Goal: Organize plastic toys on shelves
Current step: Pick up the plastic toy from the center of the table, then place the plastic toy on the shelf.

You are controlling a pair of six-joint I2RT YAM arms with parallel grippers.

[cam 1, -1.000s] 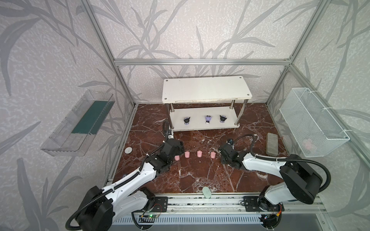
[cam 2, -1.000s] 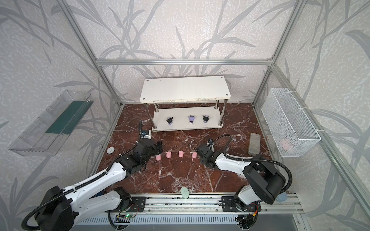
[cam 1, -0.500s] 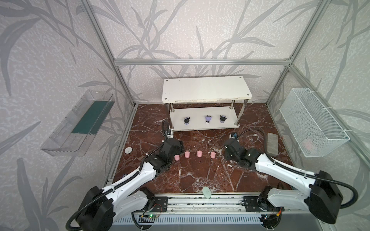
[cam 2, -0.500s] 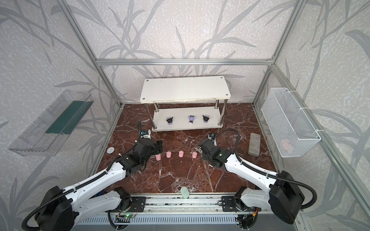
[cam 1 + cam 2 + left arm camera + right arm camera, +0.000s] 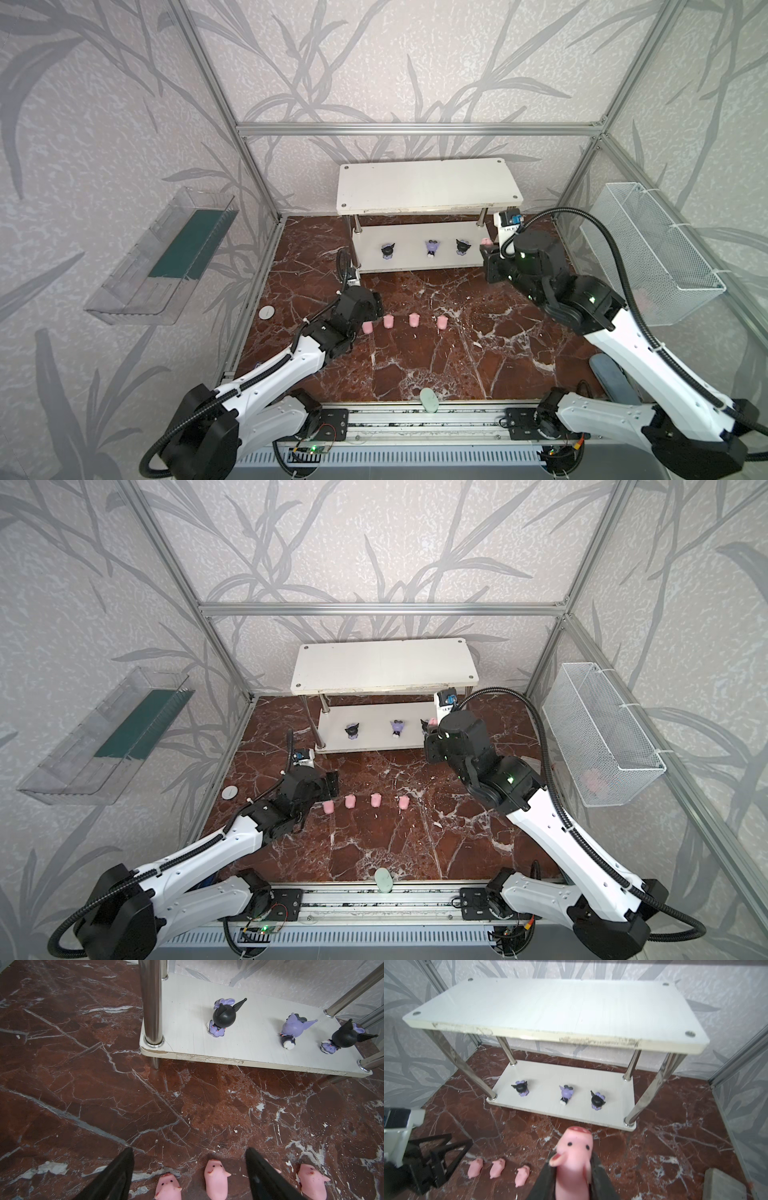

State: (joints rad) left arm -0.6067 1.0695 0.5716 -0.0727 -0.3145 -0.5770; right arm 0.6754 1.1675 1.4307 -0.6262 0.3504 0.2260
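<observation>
We log right hand risen from bench to right end of shelves | clenched on pink pig (snout shelfward, long axis along the hand) | left hand released, wide.

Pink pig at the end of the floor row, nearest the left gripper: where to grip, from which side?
Grip the end pig across its plain rounded body, below ears and snout, as the right gripper holds the lifted pig. Come from above with the open left gripper, probably narrowed: the next pig stands close, and both show between its fingers in the left wrist view.
</observation>
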